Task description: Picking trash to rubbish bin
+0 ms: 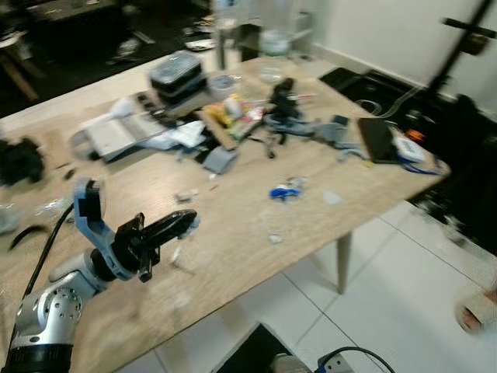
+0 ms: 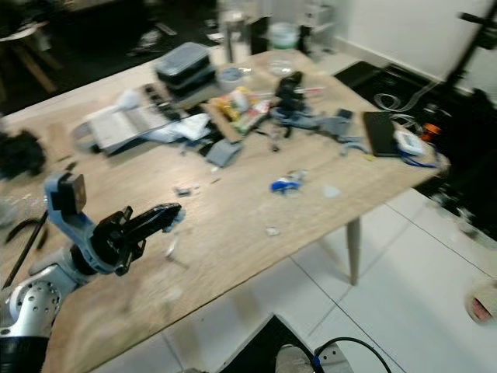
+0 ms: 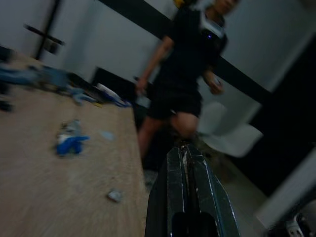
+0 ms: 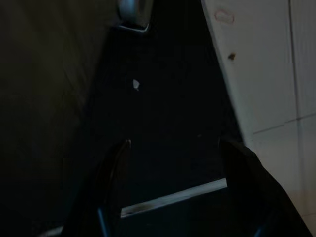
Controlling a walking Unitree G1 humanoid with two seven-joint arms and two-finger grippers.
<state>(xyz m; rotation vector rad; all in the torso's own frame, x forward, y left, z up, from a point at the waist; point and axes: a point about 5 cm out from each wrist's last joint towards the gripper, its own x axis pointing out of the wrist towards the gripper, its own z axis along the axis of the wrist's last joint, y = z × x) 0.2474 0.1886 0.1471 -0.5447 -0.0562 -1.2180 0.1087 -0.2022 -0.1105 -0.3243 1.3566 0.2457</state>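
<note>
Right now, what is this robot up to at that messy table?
It is clearing trash from the wooden table. Its left claw is raised above the tabletop with fingers together, possibly pinching a small whitish scrap. A blue wrapper and small bits lie ahead. A person stands beyond the table's end.

Left gripper (image 1: 182, 223) raised forward, jaws pressed together, right gripper (image 4: 173, 163) hanging, jaws spread

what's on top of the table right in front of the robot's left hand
Ahead of the left hand on the table: a small pale scrap, then a blue-and-white wrapper.
</note>
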